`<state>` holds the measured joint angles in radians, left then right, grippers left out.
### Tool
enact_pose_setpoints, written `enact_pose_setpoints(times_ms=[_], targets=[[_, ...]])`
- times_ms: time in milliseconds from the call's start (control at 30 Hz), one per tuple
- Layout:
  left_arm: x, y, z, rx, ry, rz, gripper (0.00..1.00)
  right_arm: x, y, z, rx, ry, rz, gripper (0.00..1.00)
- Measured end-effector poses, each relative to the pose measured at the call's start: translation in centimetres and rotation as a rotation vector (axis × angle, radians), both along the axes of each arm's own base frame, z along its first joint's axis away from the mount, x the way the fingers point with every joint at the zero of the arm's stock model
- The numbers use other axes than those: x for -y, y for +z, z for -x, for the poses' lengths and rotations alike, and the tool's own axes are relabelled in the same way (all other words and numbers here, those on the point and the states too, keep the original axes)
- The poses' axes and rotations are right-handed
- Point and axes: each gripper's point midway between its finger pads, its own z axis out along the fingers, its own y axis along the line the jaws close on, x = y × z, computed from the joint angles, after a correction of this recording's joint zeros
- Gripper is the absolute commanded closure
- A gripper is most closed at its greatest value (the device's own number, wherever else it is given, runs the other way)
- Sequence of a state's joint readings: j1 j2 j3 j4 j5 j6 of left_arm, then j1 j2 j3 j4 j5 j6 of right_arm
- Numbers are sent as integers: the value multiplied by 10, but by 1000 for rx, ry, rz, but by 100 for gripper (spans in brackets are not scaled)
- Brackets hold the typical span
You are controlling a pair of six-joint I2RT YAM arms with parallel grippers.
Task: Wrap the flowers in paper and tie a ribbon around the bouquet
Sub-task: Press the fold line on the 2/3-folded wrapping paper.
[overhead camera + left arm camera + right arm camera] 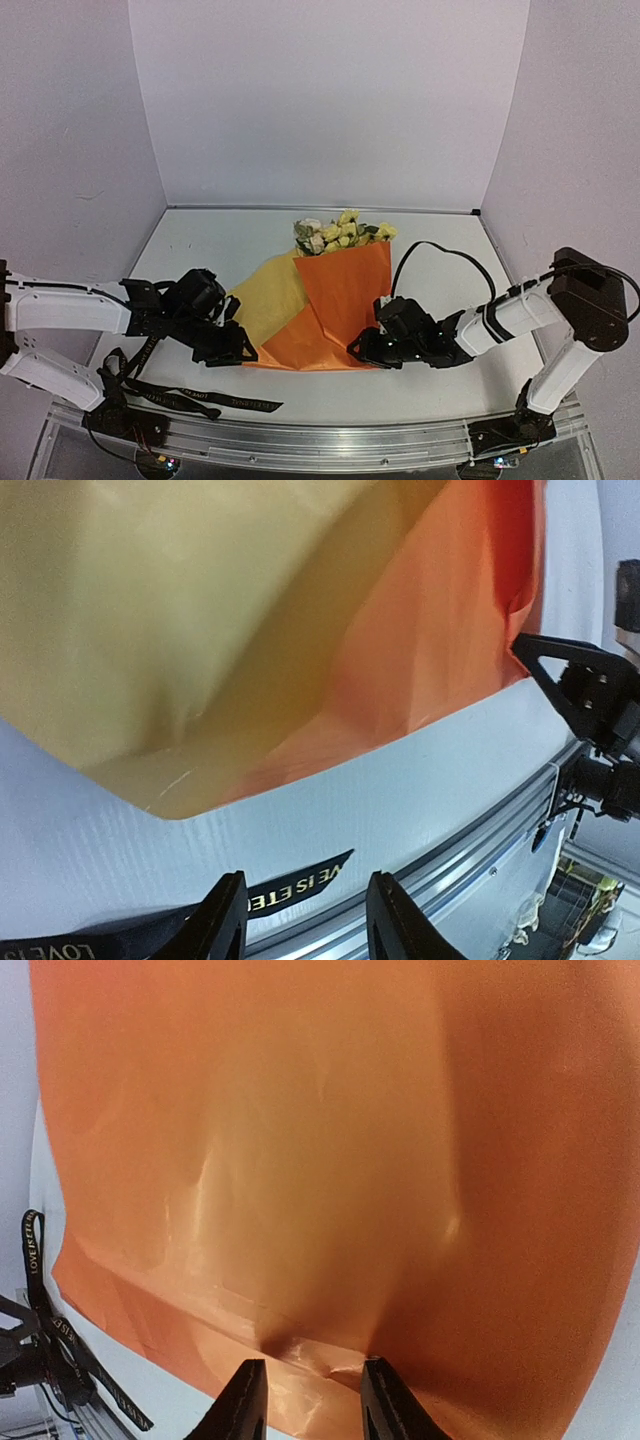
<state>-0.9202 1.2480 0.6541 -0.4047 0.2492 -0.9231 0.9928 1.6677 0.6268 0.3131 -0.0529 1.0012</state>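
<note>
One ribbon [200, 398] lies nearest, short of the paper [335, 300], awaiting tying. At the paper's near edge the left claw [307, 890] gapes empty; the right claw [308, 1370], half-parted over the crumpled hem, likely pins the fold, grip unclear. Flowers [340, 232] poke past its far edge

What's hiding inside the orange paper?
Flowers! Their yellow and cream blooms and a few green leaves poke out of the far end of the orange paper. The stems can't be seen, because the paper covers them.
</note>
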Motion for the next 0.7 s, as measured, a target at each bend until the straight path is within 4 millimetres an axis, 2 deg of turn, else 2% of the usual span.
enact_pose_setpoints(times_ms=[167, 333, 500, 700], targets=[[-15, -20, 8, -60, 134, -6, 58, -15, 14, -2, 9, 35, -13, 65], [-10, -24, -3, -63, 297, 70, 56, -37, 26, -5, -3, 81, -45, 66], [-4, -25, -10, -60, 439, 104, 56, -48, 24, -1, -38, 134, -47, 66], [1, -43, -10, -80, 533, 58, 58, -59, 20, 4, -78, 182, -49, 66]])
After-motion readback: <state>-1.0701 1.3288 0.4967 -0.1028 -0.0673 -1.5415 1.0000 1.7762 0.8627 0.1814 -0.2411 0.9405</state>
